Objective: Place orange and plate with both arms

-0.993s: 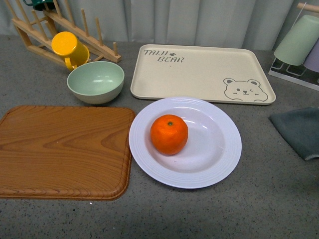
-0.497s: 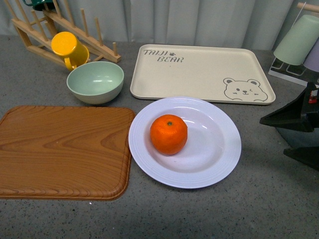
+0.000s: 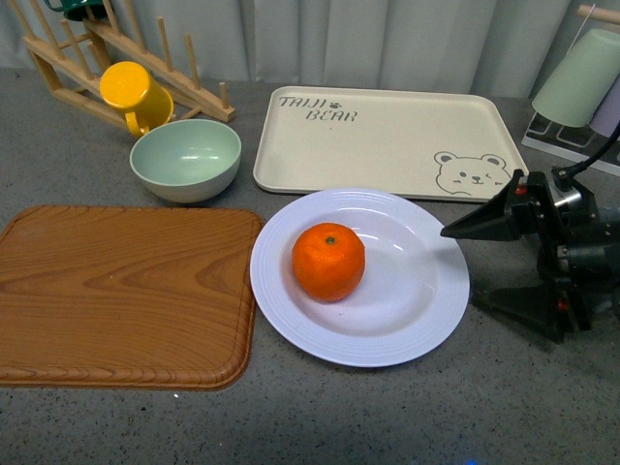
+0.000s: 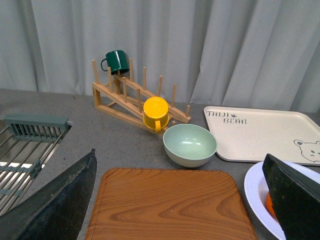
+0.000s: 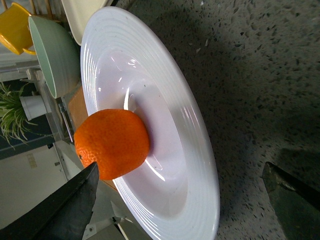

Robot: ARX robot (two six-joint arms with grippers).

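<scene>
Right gripper (image 3: 459, 265) — matte black, wedge-shaped fingers (image 3: 484, 223), black cable (image 3: 596, 155)

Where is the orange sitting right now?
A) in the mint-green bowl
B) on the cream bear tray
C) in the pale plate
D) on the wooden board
C: the front view shows the orange resting in the well of the plate, a little left of its centre; the right wrist view shows the same.

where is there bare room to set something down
Bare: the wooden board left of the plate, the bear tray behind it, and the counter strip in front. Crowded: bowl, yellow mug and rack back left; the open right gripper at the plate's right.
</scene>
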